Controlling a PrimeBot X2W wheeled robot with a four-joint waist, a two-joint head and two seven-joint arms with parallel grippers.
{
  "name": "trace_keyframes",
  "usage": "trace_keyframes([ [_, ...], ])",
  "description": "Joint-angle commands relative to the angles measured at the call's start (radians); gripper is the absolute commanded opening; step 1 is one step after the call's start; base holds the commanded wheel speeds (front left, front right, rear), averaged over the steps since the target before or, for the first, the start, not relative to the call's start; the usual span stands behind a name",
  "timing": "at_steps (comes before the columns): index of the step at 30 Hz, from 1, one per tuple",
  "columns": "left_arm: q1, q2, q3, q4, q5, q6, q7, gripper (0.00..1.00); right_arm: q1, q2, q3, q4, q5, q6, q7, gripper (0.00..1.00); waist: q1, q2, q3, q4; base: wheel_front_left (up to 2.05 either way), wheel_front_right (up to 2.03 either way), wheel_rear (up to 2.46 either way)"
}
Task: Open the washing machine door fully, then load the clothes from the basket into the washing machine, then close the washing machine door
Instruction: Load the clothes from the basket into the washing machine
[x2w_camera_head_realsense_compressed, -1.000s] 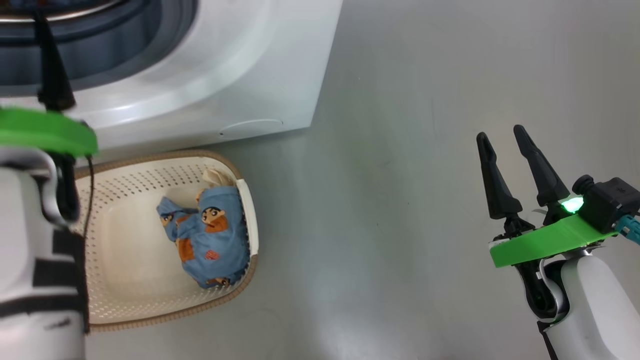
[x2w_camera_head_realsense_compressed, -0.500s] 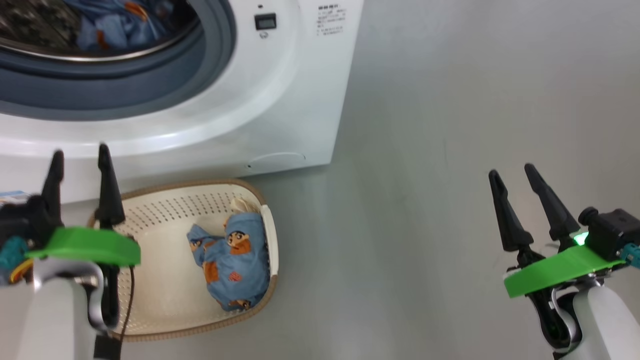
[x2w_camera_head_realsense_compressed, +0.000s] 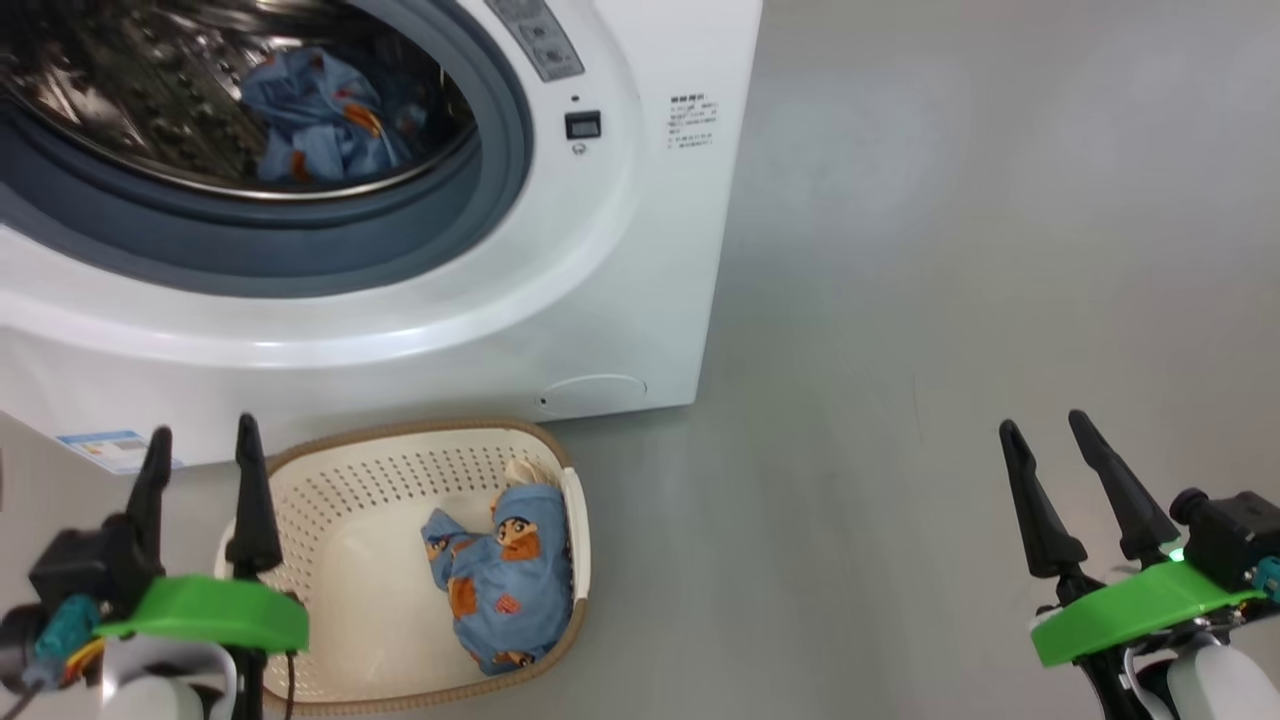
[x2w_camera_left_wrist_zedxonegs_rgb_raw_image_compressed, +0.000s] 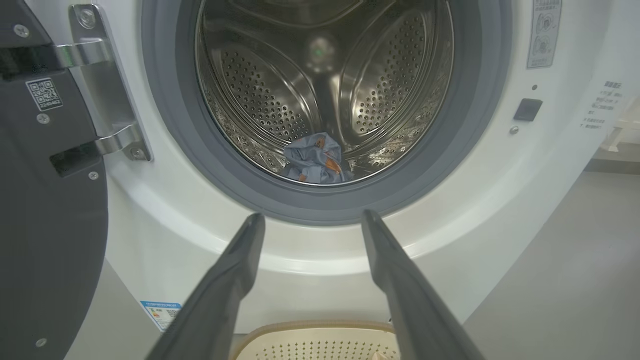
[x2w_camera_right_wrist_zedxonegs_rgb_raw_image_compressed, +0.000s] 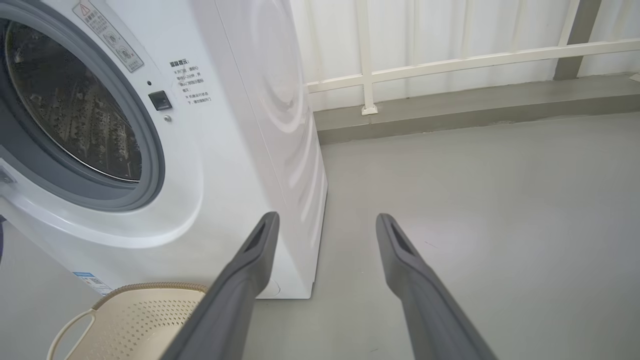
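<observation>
The washing machine (x2w_camera_head_realsense_compressed: 600, 250) stands with its drum mouth uncovered, and one blue garment (x2w_camera_head_realsense_compressed: 320, 120) lies inside the drum (x2w_camera_left_wrist_zedxonegs_rgb_raw_image_compressed: 315, 165). The washing machine door (x2w_camera_left_wrist_zedxonegs_rgb_raw_image_compressed: 50, 210) hangs swung out on its hinge at the left of the left wrist view. On the floor in front is the basket (x2w_camera_head_realsense_compressed: 400, 470), with one piece of the blue clothes (x2w_camera_head_realsense_compressed: 500, 580) bunched against its right wall. My left gripper (x2w_camera_head_realsense_compressed: 203, 432) is open and empty, just left of the basket. Far to the right, over bare floor, my right gripper (x2w_camera_head_realsense_compressed: 1042, 423) is also open and empty.
Grey floor (x2w_camera_head_realsense_compressed: 950, 300) stretches to the right of the machine. A white railing (x2w_camera_right_wrist_zedxonegs_rgb_raw_image_compressed: 450, 60) and a low kerb run along the back wall beyond it. The basket's handle (x2w_camera_right_wrist_zedxonegs_rgb_raw_image_compressed: 75, 325) and rim sit close under the machine's front.
The head camera has tilted up, so more of the drum shows. My left gripper has drawn back from the drum mouth to the lower left, empty. The right gripper has moved a little.
</observation>
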Motion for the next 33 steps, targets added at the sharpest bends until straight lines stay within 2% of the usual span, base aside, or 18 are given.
trace_keyframes([
  [1, 0.008, 0.022, 0.027, -0.032, -0.005, -0.002, -0.005, 1.00, 0.015, -0.019, 0.015, -0.020, 0.009, 0.002, -0.005, 1.00, 0.0000, 0.0000, -0.023, 0.008, 0.00, 0.00, 0.00],
  [17, 0.188, 0.010, 0.043, -0.147, -0.002, -0.002, -0.005, 1.00, 0.111, -0.022, -0.019, -0.039, 0.014, 0.002, -0.005, 1.00, 0.0000, 0.0000, -0.091, 0.019, 0.00, 0.00, 0.00],
  [33, 0.192, 0.002, 0.040, -0.156, -0.001, -0.002, -0.005, 1.00, 0.122, -0.019, -0.032, -0.039, 0.012, 0.002, -0.005, 1.00, 0.0000, 0.0000, -0.091, 0.022, 0.00, 0.00, 0.00],
])
